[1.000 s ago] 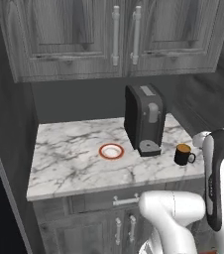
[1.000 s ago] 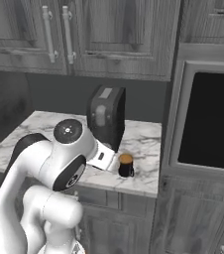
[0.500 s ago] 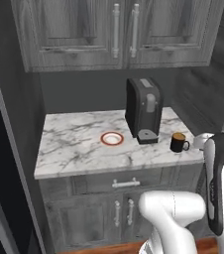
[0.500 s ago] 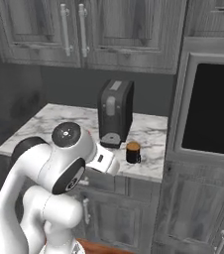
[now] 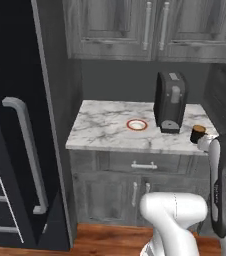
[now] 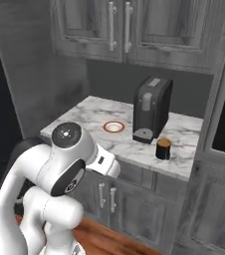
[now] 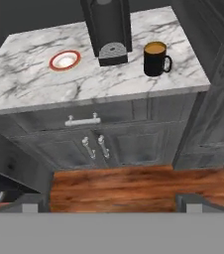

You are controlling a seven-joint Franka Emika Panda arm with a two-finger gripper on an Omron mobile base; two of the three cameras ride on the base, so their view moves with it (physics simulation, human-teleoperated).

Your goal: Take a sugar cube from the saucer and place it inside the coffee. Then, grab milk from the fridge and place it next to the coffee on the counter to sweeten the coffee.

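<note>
The white marble desk [image 7: 29, 84] with grey veins carries three things in a row. At the left is the small round white saucer with an orange-red rim [image 7: 64, 60]; its middle looks bare, though the view is too coarse to be sure that no tiny tan sugar cube lies on it. Right of it stands the tall black coffee machine [image 7: 107, 27], and right of that, apart from it and near the desk's right end, the small black mug of coffee [image 7: 155, 58] with its orange-brown top, its handle turned right. The mug sits clear of the machine, which leaves bare marble beside it where a carton could stand.

The hand [image 7: 109, 202] hangs well back from the desk, above the wood floor [image 7: 134, 186], its two dark tips spread as wide as they go and holding nothing. That suits the step I judge to be in hand: going for the milk. The tall dark fridge [image 5: 15, 125] with its long grey door handle [image 5: 27, 155] stands at the far left of the desk; the milk carton is presumably somewhere inside it.
</note>
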